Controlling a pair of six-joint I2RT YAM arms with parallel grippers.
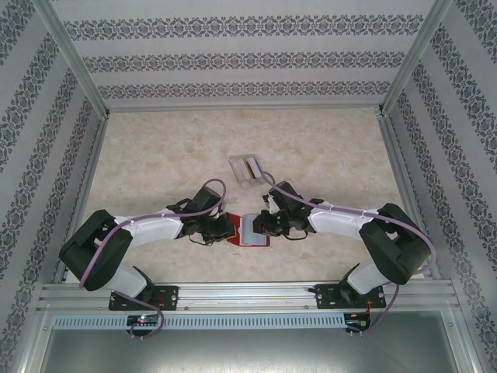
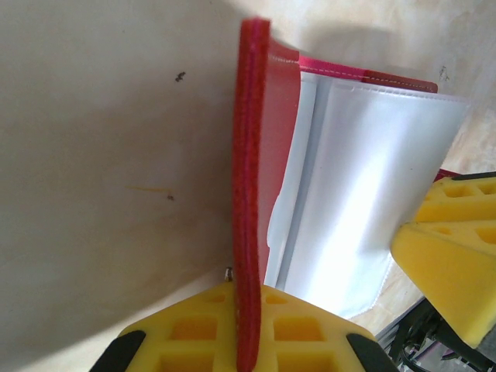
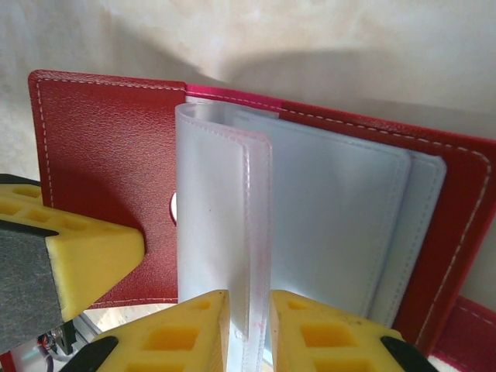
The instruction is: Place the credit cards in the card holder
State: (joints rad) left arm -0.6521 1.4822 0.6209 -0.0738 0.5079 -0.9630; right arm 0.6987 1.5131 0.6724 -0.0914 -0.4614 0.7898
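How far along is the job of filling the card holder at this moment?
Done: the card holder is open. In hand: the left gripper is shut on its red cover, and the right gripper is still part open around one clear pocket leaf. Left: the pockets in view look empty, and the credit cards seem to lie in the tray behind it, so every card is yet to go in.
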